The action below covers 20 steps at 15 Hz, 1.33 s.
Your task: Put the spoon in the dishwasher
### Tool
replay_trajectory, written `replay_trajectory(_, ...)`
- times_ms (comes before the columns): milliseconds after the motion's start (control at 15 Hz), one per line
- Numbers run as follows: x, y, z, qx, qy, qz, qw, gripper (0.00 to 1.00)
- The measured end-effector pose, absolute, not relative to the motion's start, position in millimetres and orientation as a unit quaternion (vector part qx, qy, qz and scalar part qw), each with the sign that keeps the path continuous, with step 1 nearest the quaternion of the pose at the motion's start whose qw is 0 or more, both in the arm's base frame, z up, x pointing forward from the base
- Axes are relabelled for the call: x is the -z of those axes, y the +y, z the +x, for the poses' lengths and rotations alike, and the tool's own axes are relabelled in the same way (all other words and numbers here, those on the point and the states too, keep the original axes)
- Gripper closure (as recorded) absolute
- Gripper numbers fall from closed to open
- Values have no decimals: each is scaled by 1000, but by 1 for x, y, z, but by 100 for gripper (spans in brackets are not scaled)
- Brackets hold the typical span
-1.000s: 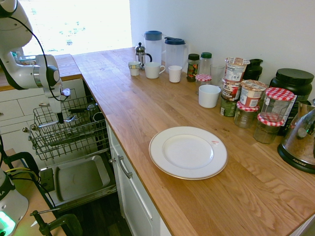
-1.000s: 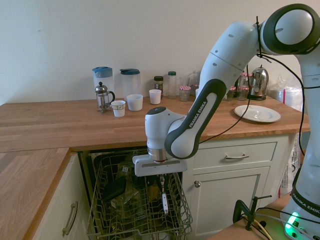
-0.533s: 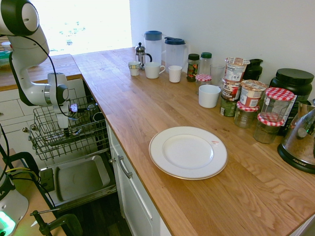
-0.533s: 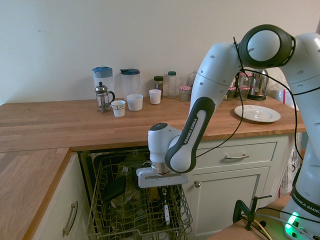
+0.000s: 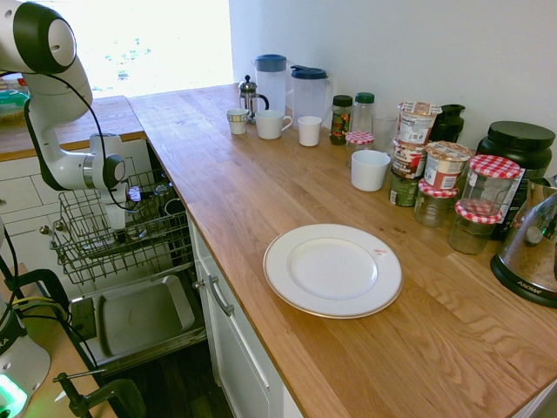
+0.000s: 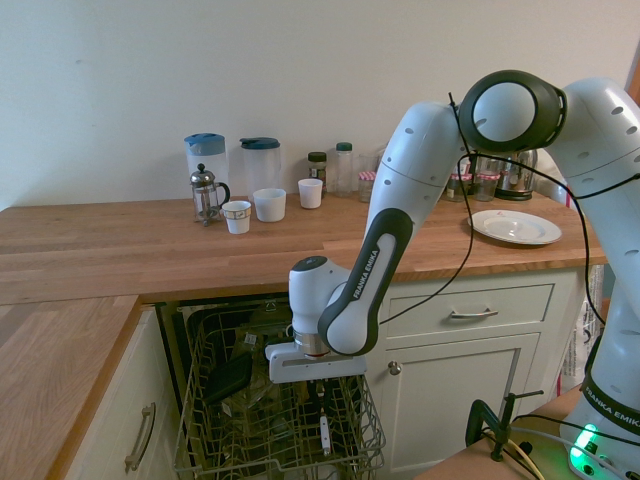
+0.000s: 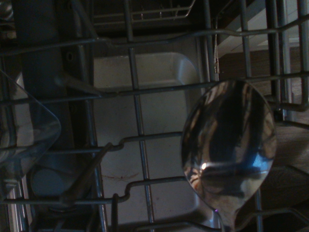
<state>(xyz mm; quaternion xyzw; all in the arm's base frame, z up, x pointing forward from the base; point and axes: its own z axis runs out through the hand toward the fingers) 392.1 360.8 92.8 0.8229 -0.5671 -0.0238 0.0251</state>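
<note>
Down in the dishwasher [image 6: 270, 420], the pincer [image 6: 318, 388] points straight down, clamped tight on one spoon [image 6: 325, 432], which hangs bowl-down among the wires of the grey rack [image 5: 96, 235], at the rack's right side in the second exterior view. Close up, the wrist view shows the shiny spoon bowl [image 7: 228, 154] over the rack wires, the grey door panel [image 5: 139, 318] below. Up on the counter [image 5: 287, 200]: one white plate [image 5: 332, 270] nearest, then at its two o'clock three red-checked jars [image 5: 492, 183]. Farthest, at eleven o'clock, three white cups [image 5: 271, 124], one French press [image 5: 250, 96] and two blue-lidded jugs [image 5: 271, 80].
</note>
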Motion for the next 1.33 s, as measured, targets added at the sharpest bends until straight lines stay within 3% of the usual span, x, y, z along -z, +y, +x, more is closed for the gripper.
replay_trajectory(667, -105, 365, 390, 19, -564, 825, 19, 0)
replay_trajectory(1333, -261, 361, 370, -31, -573, 818, 22, 0)
